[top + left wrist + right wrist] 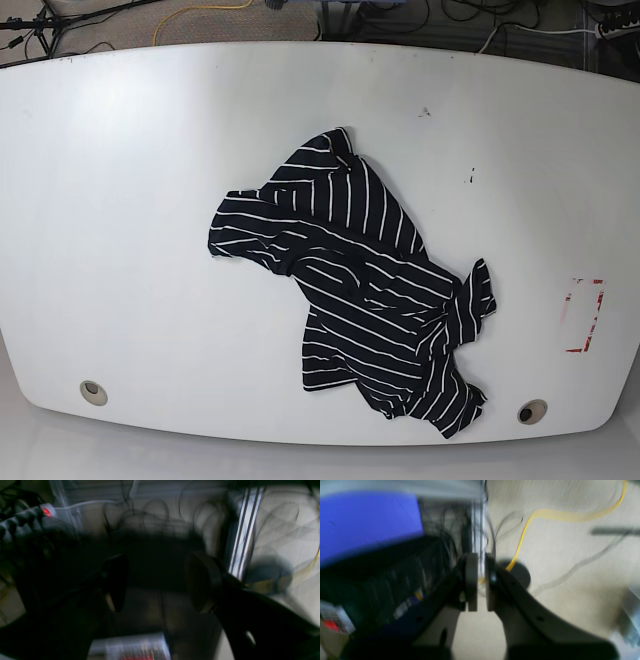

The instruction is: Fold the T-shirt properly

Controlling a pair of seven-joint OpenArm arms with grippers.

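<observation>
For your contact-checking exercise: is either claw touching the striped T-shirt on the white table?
Apart. The base view shows the T-shirt lying crumpled on the table with no arm or claw anywhere over it; both wrist views look out over floor and cables.

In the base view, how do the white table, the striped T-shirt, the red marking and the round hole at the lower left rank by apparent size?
1. white table
2. striped T-shirt
3. red marking
4. round hole, though it looks only slightly smaller than the marking, so the last two places are uncertain.
</observation>
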